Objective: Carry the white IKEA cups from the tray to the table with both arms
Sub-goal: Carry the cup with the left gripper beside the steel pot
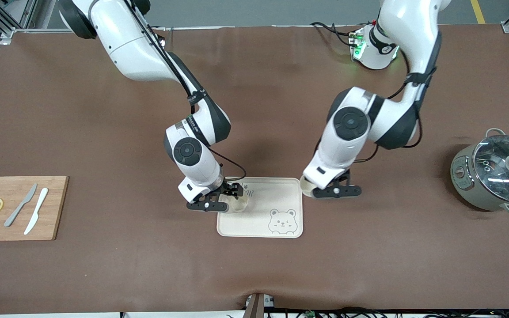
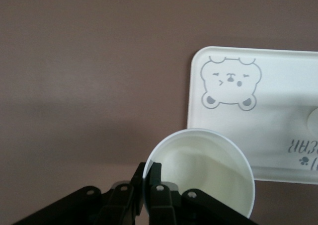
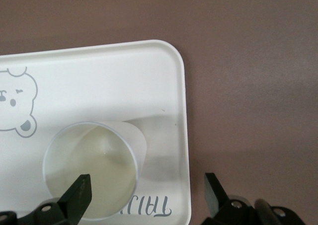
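The left gripper held one cup off the tray; the right gripper, wide, must close on the second cup.

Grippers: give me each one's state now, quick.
Left gripper: shut on a cup, beside the tray.
Right gripper: open, over the other cup on the tray.

Desk: plain matte brown. Tray: cream-beige, grey bear-face print plus grey lettering. Both cups, one on the tray, one just beside it: plain cream-white. Arms white, black joints. Left gripper and right gripper: black.
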### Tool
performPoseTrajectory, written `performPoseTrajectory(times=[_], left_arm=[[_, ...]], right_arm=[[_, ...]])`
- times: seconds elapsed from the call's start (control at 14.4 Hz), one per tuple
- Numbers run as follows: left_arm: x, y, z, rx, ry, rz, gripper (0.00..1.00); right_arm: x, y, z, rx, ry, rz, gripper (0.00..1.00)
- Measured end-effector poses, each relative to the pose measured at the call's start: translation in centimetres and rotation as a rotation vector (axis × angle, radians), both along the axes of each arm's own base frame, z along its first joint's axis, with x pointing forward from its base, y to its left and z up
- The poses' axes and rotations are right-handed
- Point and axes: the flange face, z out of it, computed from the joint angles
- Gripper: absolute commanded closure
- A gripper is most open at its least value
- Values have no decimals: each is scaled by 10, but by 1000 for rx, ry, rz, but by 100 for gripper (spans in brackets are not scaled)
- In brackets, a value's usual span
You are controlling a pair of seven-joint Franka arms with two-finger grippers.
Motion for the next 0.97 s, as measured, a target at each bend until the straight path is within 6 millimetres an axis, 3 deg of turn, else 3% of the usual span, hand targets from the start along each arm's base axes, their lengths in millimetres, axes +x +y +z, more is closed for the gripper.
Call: performPoseTrajectory(times=[0.21,0.55,0.76,0.97], left_arm=[[-20,59,6,-22,-58,-30,100],[-67,161,-8,-8,-100,-113,100],[-91,197,-29,-3,-138,-150,100],[-114,229,-63,7,-170,-189,100]], right_arm=[[-2,4,-7,-1,-1,5,0],[-1,2,-9,-43,-27,25,0],[0,1,-10,-59,-36,26,0],[0,-1,-13,-69,-37,26,0]])
